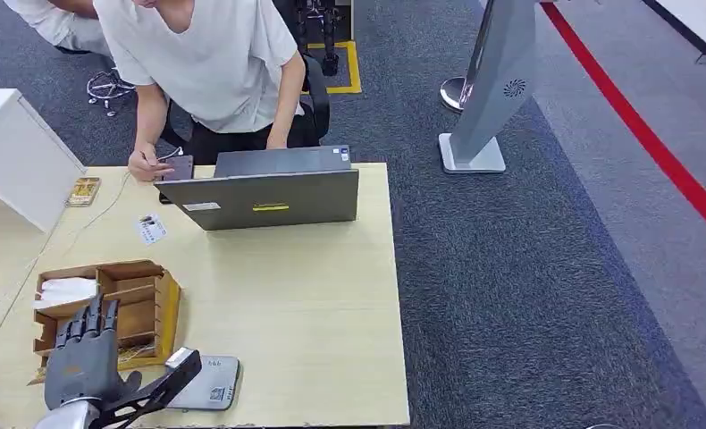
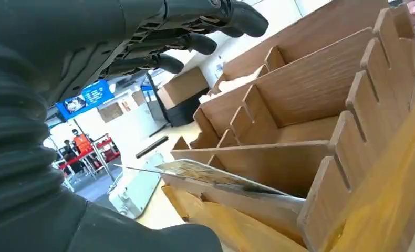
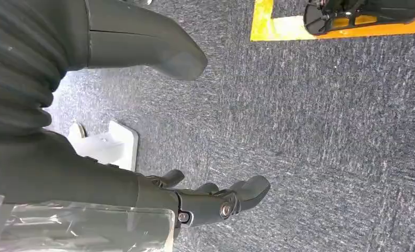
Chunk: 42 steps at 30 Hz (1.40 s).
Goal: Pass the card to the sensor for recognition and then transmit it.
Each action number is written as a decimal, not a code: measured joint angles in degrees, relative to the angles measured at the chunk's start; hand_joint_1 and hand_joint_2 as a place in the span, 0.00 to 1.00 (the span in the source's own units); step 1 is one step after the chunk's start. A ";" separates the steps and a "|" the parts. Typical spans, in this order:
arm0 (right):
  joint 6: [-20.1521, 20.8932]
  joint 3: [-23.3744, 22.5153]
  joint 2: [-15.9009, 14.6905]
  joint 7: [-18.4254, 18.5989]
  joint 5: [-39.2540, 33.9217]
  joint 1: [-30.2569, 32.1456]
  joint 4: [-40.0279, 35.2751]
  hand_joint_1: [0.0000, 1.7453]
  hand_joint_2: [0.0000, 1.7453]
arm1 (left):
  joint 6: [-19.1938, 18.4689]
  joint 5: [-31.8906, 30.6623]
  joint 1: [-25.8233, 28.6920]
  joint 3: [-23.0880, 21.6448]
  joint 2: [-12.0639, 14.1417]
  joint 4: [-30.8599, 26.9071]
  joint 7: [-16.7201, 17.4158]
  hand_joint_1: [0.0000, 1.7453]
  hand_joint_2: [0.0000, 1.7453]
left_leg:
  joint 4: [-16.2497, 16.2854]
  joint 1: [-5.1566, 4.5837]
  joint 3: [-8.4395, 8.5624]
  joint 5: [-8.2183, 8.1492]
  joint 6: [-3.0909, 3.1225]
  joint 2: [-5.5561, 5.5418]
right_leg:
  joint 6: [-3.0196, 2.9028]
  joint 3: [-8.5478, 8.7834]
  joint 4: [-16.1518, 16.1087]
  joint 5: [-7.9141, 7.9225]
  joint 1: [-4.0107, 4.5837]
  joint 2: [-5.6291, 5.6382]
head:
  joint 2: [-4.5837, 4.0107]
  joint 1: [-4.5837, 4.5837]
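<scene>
Its grey left hand [image 1: 83,357], fingers spread and holding nothing, hovers above the slotted wooden organiser [image 1: 139,304] at the counter's near left, seemingly poised for the card [image 2: 216,176] lying there.

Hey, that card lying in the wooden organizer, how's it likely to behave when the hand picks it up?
The card looks thin and flat, so it is probably light and fairly stiff. Its surface seems glossy, so it may slip between the left hand's fingers. It rests tilted on the edge of the wooden organizer, so a nudge could slide it off instead of lifting it.
</scene>
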 joint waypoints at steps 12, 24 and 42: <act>0.15 0.00 -0.02 0.42 0.04 0.01 0.00 0.00 1.00 | 0.17 0.00 -0.01 0.00 0.46 0.26 1.05 0.00 1.00 | 0.00 0.00 -0.01 0.00 0.00 0.00 | 0.00 0.00 0.00 0.00 0.00 0.00 | -0.02 0.00; 0.31 0.00 -0.02 0.50 0.07 0.01 0.00 0.00 1.00 | -1.60 -0.02 0.09 0.85 0.85 0.42 0.83 1.00 1.00 | 0.00 0.00 -0.02 0.00 0.00 0.00 | 0.00 0.00 0.00 0.00 0.00 -0.01 | 0.00 0.00; 0.28 0.00 -0.02 0.55 -0.02 0.02 0.00 0.00 1.00 | 0.70 -0.02 0.11 1.86 0.92 0.79 1.11 1.00 1.00 | 0.00 0.00 -0.01 0.00 0.00 0.00 | 0.00 0.00 0.00 0.00 0.00 -0.01 | 0.00 0.00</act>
